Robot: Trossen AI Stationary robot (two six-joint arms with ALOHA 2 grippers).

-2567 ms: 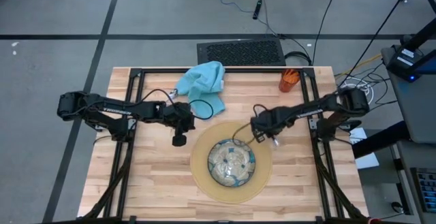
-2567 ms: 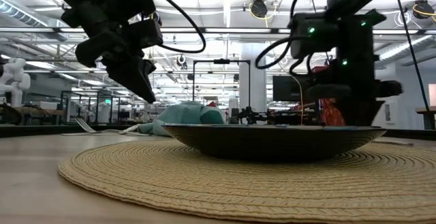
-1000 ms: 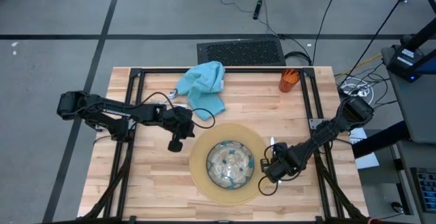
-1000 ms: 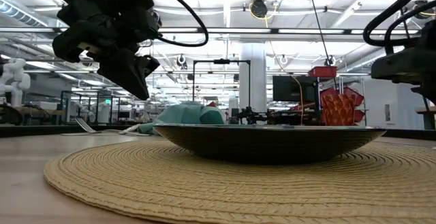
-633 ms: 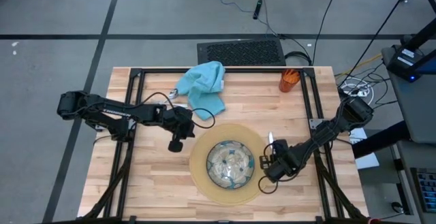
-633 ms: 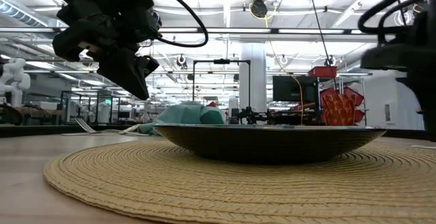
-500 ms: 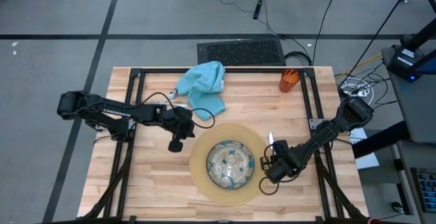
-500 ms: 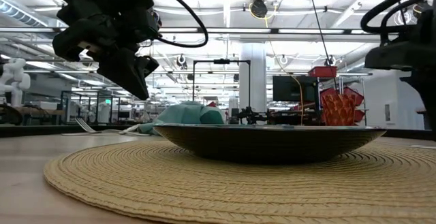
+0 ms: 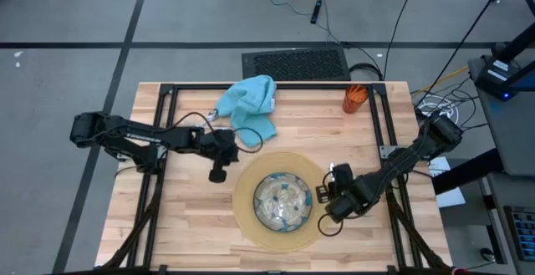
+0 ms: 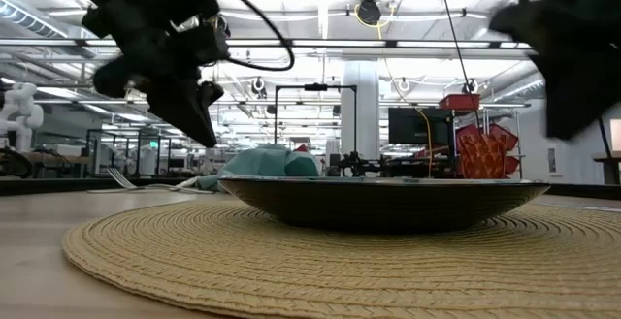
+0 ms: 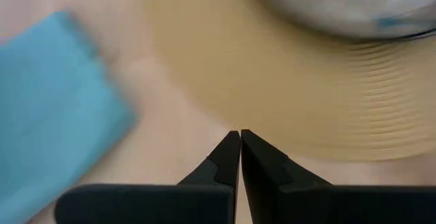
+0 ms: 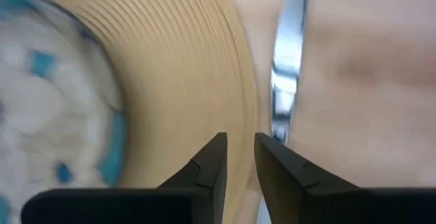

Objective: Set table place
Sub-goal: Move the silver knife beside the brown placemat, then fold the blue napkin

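The patterned glass bowl point(image 9: 284, 200) stands on the round tan mat point(image 9: 251, 218) at the table's near middle. A silver utensil point(image 12: 289, 67) lies flat on the wood along the mat's right edge. My right gripper point(image 9: 329, 194) hangs above that edge, narrowly open and empty point(image 12: 240, 142); it is blurred in the low view point(image 10: 572, 86). My left gripper point(image 9: 219, 173) is shut and empty point(image 11: 240, 139) above bare wood just left of the mat. The teal napkin point(image 9: 249, 106) lies crumpled at the far middle. The small orange cup point(image 9: 354, 99) stands at the far right.
A small silver piece point(image 9: 213, 115) lies by the napkin's left edge. Black frame rails point(image 9: 163, 133) run along the table's left, right and far sides. Bare wood shows at the near left point(image 9: 167, 233) and between the napkin and the cup point(image 9: 309, 116).
My right gripper has risen from beside the mat's right edge; the silver utensil stays flat on the wood there. My left gripper has shifted a little and its wrist view is blurred. Bowl, mat, napkin and cup have kept still.
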